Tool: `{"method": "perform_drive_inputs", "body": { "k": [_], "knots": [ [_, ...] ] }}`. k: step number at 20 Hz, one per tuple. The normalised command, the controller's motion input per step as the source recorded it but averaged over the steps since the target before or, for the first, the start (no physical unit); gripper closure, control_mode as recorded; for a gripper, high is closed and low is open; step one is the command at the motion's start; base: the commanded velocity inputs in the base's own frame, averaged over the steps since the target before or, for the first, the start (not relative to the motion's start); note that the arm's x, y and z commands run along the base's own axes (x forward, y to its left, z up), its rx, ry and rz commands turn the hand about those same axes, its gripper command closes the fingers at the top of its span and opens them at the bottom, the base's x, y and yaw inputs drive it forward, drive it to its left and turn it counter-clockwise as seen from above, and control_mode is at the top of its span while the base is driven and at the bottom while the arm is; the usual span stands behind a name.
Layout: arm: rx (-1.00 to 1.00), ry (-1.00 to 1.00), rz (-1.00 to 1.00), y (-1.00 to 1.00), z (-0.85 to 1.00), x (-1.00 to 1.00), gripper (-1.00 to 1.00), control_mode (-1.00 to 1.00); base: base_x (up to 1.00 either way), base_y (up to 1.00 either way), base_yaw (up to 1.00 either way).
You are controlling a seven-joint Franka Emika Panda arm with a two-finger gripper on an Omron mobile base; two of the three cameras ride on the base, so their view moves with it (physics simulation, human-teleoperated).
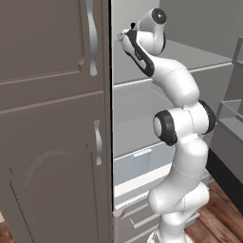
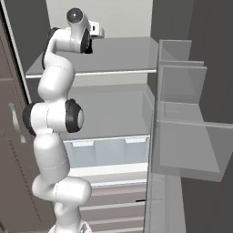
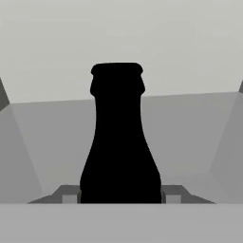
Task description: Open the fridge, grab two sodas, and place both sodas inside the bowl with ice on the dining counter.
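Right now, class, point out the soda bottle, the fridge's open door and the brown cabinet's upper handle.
soda bottle (image 3: 119,142): hand view, its body.
fridge door (image 2: 182,150): right base view, a shelf bin.
cabinet handle (image 1: 91,38): left base view, mid-bar.

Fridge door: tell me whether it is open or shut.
Open. The fridge shows its shelves and lower drawers in both base views, and its door with bins stands swung out at the right.

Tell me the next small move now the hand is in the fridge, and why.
Probably finish closing, then lift slightly. In the hand view the soda stands upright, centred between the gripper fingertips, which flank its body; whether they already touch it is unclear.
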Motion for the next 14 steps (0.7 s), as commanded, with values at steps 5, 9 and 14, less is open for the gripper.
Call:
{"method": "perform_drive_inputs", "body": {
  "k": [5,9,14],
  "knots": [
    [0.00,-0.05,-0.01,0.00,0.00,-0.12,1.00,-1.00,0.00,0.00,0.00],
    [0.00,-0.06,-0.01,-0.01,-0.05,-0.24,1.00,-1.00,0.00,0.00,0.00],
    [0.00,-0.11,0.00,-0.14,-0.16,-0.69,1.00,-1.00,0.00,0.00,0.00]
  ]
}}
